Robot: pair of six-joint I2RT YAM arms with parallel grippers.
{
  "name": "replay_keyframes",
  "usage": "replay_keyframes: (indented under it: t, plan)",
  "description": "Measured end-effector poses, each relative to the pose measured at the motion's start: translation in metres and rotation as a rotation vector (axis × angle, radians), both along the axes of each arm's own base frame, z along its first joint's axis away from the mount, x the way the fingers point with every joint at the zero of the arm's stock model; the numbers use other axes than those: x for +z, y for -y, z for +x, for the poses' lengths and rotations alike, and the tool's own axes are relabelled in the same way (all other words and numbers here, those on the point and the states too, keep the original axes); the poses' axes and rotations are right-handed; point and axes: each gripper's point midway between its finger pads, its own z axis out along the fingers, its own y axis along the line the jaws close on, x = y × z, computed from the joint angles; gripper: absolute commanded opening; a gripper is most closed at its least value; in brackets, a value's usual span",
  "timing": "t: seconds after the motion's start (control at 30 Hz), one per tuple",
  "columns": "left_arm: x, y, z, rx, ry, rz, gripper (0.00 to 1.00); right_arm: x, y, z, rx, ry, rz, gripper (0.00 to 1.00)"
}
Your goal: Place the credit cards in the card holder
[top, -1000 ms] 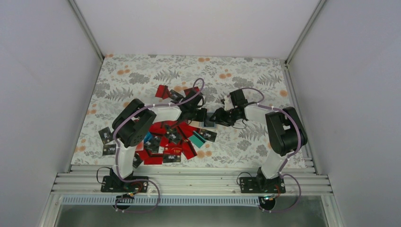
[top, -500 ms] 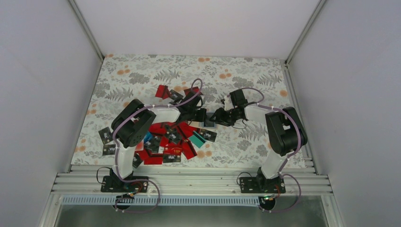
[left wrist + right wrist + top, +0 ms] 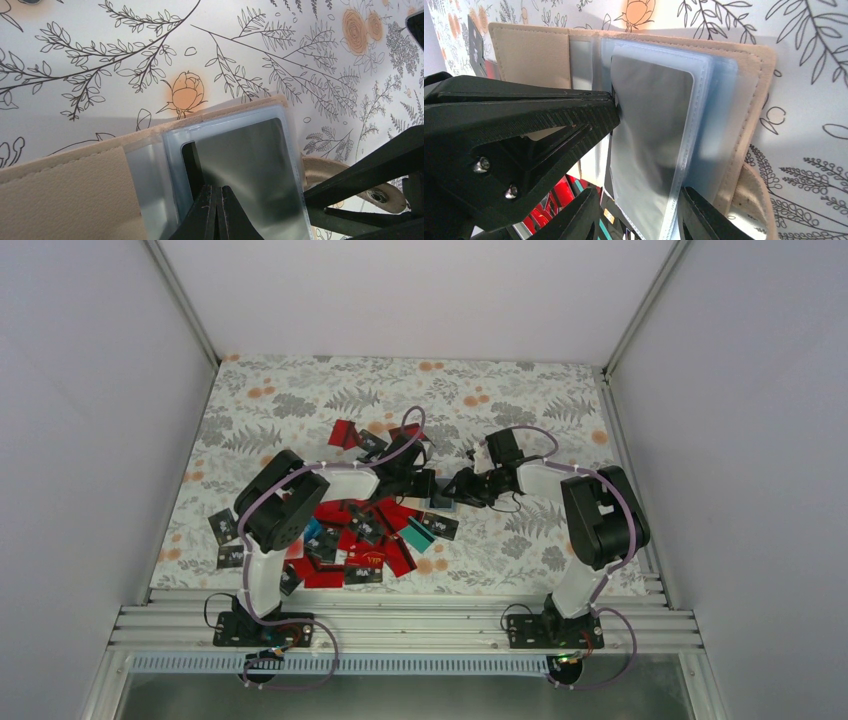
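The tan card holder lies open mid-table, its cover flat and the clear sleeves fanned up. A grey-looking card sits inside the top sleeve. My left gripper is shut, its tips against that sleeve's open edge, where a dark card edge shows. I cannot tell whether a card is pinched there. My right gripper stands open astride the sleeve's lower edge, one finger against the sleeves. The credit cards, mostly red and black, lie heaped left of the holder.
A few stray cards lie at the far left and behind the left arm. The holder's snap tab sticks out to the right. White walls enclose the flowered mat, and a metal rail runs along its near edge.
Both grippers have stayed almost still at the holder. Nothing has been taken hold of or let go.
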Motion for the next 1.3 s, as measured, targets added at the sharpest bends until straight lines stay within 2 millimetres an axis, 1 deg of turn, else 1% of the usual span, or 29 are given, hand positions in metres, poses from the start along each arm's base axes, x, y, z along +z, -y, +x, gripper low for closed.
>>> replay_keyframes:
  t: [0.37,0.67,1.0,1.3]
  plan:
    - [0.0,0.0,-0.001,0.012,-0.01,-0.006,0.02,0.001,0.0,-0.003,0.0,0.004,-0.047,0.41]
    - [0.001,-0.004,-0.004,0.016,-0.023,0.007,0.02,0.01,-0.009,0.0,0.028,0.025,-0.093,0.41]
    - [0.003,-0.01,-0.01,0.019,-0.039,0.023,0.02,0.018,-0.018,0.003,0.047,0.05,-0.107,0.41]
    - [0.008,-0.013,-0.013,0.028,-0.047,0.02,0.02,0.026,-0.027,0.006,0.067,0.073,-0.11,0.41]
